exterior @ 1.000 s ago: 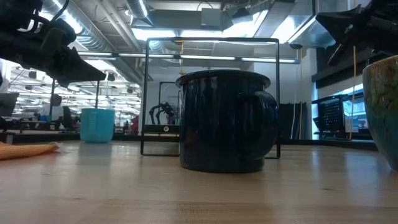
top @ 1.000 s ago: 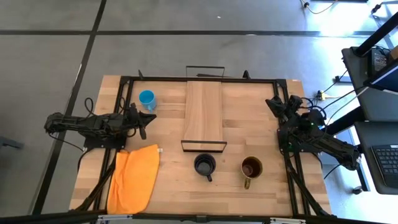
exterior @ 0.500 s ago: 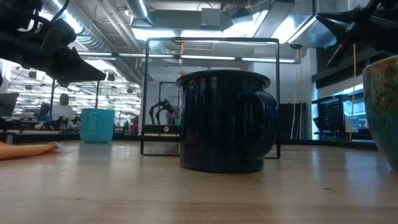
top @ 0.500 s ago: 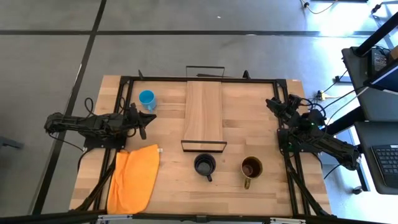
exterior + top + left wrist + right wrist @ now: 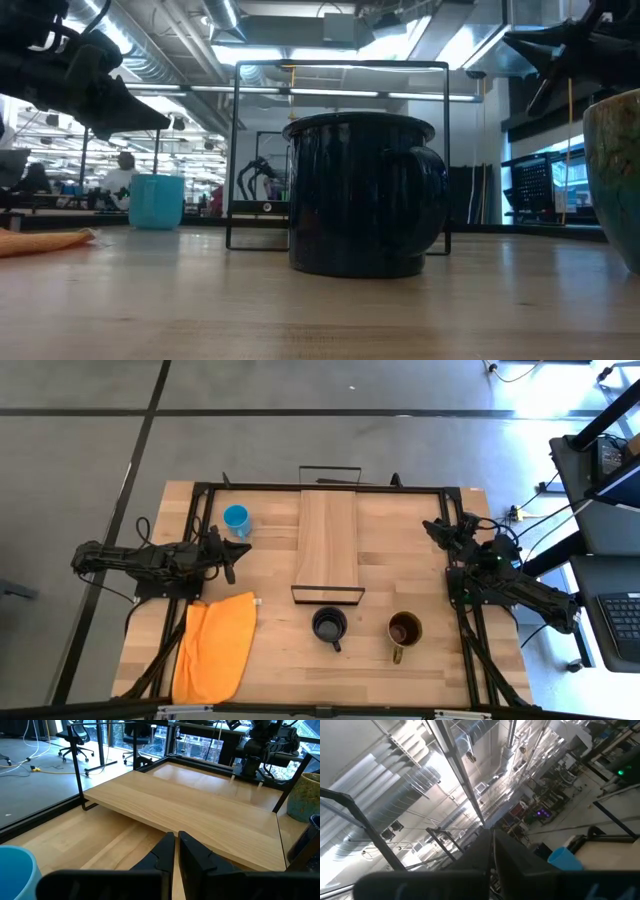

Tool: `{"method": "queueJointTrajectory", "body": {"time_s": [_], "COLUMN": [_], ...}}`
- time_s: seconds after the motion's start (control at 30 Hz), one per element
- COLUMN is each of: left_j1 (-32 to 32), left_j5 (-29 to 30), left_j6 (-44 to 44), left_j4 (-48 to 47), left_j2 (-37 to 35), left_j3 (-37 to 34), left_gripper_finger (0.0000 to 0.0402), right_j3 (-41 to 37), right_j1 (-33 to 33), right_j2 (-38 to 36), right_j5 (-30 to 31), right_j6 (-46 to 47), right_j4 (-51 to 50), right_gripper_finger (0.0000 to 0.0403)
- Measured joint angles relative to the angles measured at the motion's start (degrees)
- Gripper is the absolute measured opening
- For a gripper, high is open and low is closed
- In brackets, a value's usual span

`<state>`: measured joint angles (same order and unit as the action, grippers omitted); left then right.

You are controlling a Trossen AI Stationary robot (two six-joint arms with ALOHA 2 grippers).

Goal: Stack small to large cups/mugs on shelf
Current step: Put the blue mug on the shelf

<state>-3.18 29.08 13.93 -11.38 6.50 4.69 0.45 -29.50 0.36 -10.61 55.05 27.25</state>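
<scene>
**3 cups still on the table, shelf bare**

Left gripper (image 5: 243,546) parked at table's left side, fingers (image 5: 167,851) pinched together w/ nothing in them, pointing toward the shelf (image 5: 326,540). Right gripper (image 5: 432,526) up off the table at the right edge, tilted upward, also closed & empty-handed. Shelf sitting mid-table toward the far edge, black wire frames at both ends, no cups on it. Small light-blue cup (image 5: 236,518) near far-left corner, just beside left gripper. Black cup (image 5: 329,625) in front of shelf's near end, handle toward near edge. Olive-yellow cup (image 5: 404,630) right of the black one, apart from it. Orange cloth (image 5: 214,645) lying flat at near left.
</scene>
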Motion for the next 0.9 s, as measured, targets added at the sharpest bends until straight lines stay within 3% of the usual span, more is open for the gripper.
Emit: {"method": "queueJointTrajectory", "body": {"time_s": [0.9], "left_j1": [0.00], "left_j5": [0.00], "left_j6": [0.00], "left_j4": [0.00], "left_j2": [0.00], "left_j3": [0.00], "left_gripper_finger": [0.0016], "right_j3": [0.00], "right_j1": [-0.01], "right_j2": [0.00], "right_j5": [0.07], "right_j6": [-1.33], "right_j4": [-4.12], "right_gripper_finger": [0.0023]}}
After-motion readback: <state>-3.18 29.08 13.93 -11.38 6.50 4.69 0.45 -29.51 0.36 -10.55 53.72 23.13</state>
